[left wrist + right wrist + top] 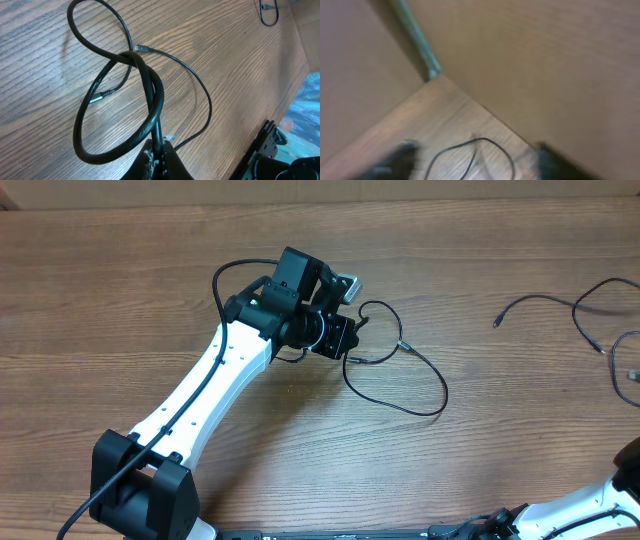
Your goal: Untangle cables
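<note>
Two groups of wire are lying on the brown wood-grain tabletop [300, 440] in the overhead view: a thin black looped cable [444, 392] is curling out from the left tool [345, 345], and more thin black strands [540, 299] are sprawling at the right edge. In the left wrist view, that tool [157, 155] is pinching a doubled stretch of the cable [150, 95], whose silvery plug [142, 48] is resting on the wood. In the blurred right wrist view, the right tool [475, 160] is standing spread wide above another black loop [470, 142].
</note>
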`<state>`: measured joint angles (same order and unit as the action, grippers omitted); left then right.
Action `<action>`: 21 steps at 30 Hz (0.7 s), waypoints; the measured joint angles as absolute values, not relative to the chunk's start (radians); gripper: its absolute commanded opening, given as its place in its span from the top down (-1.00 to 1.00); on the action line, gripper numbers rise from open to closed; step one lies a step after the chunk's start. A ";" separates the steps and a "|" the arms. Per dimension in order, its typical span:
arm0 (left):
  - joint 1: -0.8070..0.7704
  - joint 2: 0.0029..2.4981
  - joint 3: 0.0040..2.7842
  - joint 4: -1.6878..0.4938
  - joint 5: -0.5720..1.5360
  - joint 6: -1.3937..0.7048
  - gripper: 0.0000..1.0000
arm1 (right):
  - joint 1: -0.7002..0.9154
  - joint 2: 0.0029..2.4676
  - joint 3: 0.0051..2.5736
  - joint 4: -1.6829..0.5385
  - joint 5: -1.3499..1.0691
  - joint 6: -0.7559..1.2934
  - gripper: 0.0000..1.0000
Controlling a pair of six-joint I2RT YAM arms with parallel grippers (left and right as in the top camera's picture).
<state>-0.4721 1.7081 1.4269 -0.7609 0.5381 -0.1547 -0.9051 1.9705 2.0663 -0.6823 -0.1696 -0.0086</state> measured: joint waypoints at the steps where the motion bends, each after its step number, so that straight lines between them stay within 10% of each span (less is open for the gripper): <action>1: -0.472 1.708 1.427 -0.761 0.538 -0.155 0.75 | -0.904 1.971 2.066 -0.682 -0.168 -0.016 -1.00; 5: -0.472 1.708 1.427 -0.762 0.538 -0.155 0.25 | -0.900 1.970 2.066 -0.664 -0.263 -0.011 -1.00; 21: -0.472 1.708 1.427 -0.841 0.538 -0.162 0.17 | -0.648 1.797 2.071 -0.783 -0.871 0.113 -0.99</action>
<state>-0.4721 1.7081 1.4269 -0.8410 0.5381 -0.1616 -0.6479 1.7969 2.0712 -0.7834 -0.8715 0.1127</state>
